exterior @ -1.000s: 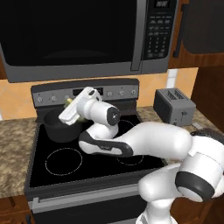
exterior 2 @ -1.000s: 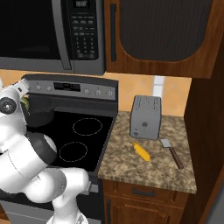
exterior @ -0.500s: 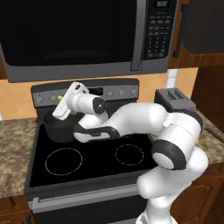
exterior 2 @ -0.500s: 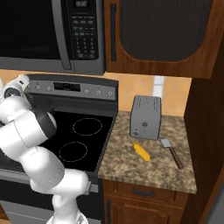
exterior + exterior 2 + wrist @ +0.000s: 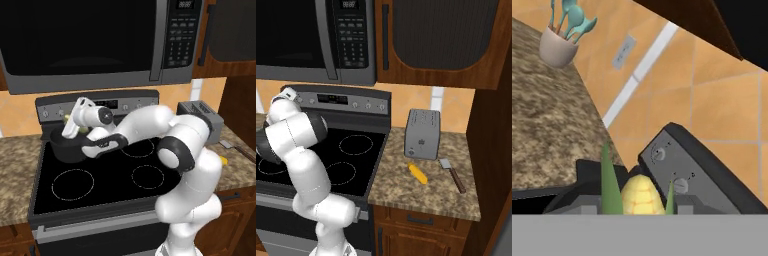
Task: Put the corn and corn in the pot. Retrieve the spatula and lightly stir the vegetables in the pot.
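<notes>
My gripper point(image 5: 69, 130) is shut on a yellow corn cob point(image 5: 641, 194) with green leaves, seen close up between the fingers in the hand view. It hangs just above the rim of the small dark pot point(image 5: 67, 149), which stands on the back left burner of the stove. The other corn cob point(image 5: 417, 173) lies on the granite counter right of the stove, in front of the toaster. A spatula point(image 5: 452, 173) with a dark handle lies on the counter just right of that cob.
A silver toaster point(image 5: 422, 134) stands at the back of the right counter. The microwave point(image 5: 95, 40) hangs low over the stove, and the control panel point(image 5: 684, 172) rises behind the pot. A cup of teal utensils point(image 5: 559, 42) sits on the left counter.
The arm has shifted only slightly with the corn in its grip, which was already over the pot.
</notes>
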